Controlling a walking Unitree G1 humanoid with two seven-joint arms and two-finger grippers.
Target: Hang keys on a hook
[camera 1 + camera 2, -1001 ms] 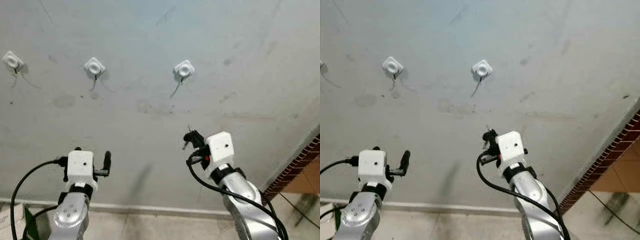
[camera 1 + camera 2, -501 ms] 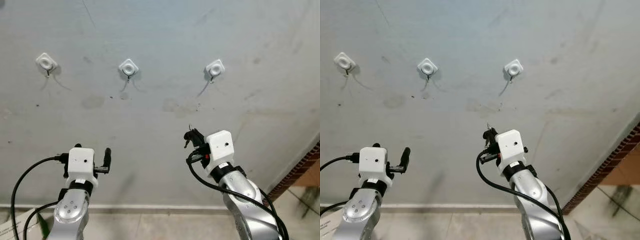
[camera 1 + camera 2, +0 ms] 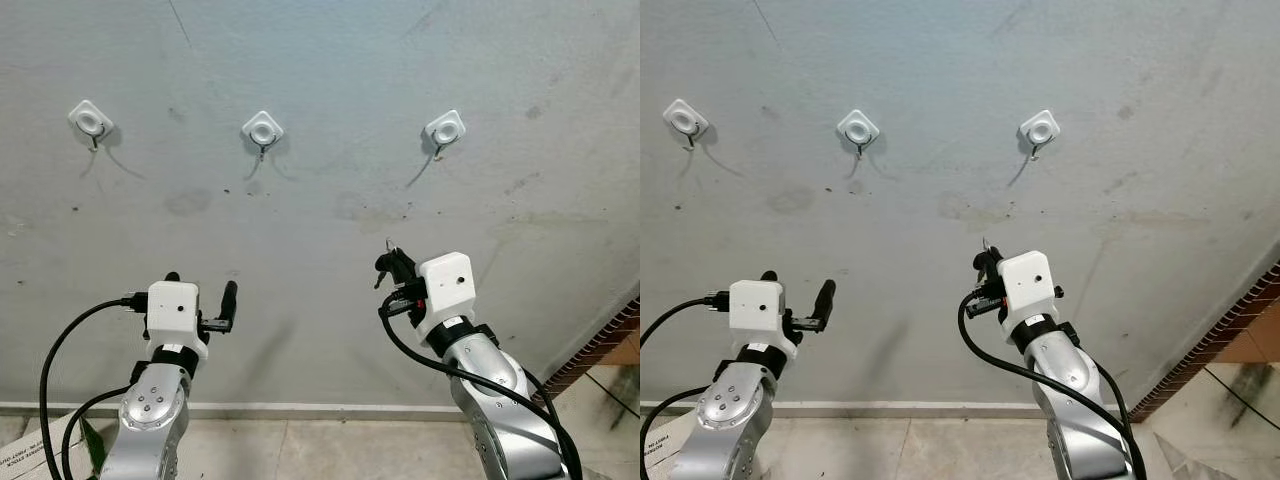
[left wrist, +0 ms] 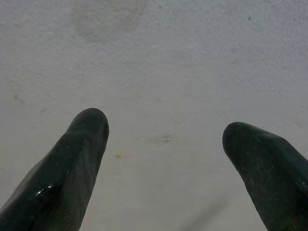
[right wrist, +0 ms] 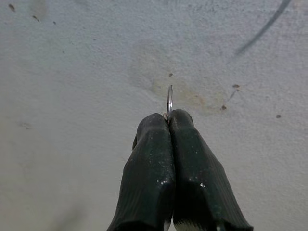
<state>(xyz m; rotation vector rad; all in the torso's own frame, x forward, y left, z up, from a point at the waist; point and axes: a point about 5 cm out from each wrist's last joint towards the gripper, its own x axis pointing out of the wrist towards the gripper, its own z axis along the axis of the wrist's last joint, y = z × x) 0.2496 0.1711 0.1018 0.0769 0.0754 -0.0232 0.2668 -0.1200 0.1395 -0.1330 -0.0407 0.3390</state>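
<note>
Right wrist view first: my right gripper [image 5: 168, 118] has its two fingers pressed flat together, and a thin metal key ring [image 5: 169, 102] pokes up edge-on from between the tips. The keys themselves I cannot make out; they are hidden behind the fingers. From the head camera, that gripper is raised in front of a stained grey wall [image 3: 330, 60], below the right hook [image 3: 443, 130] of a row of three. The middle hook [image 3: 263, 130] and left hook [image 3: 90, 118] sit further along, all bare. The ring is well short of any hook.

My left gripper [image 4: 166, 139] hangs spread wide and carries nothing, facing blank wall.

What worries me: only a sliver of ring sticks out past the tips, so I judge there is little loop to thread over the small hook. If I come in at the wrong angle, the fingertips may strike the hook's white base, or the ring may slide off the wire and drop to the floor when I let go. The ring could also twist in the pinch.

No containers here to report.
</note>
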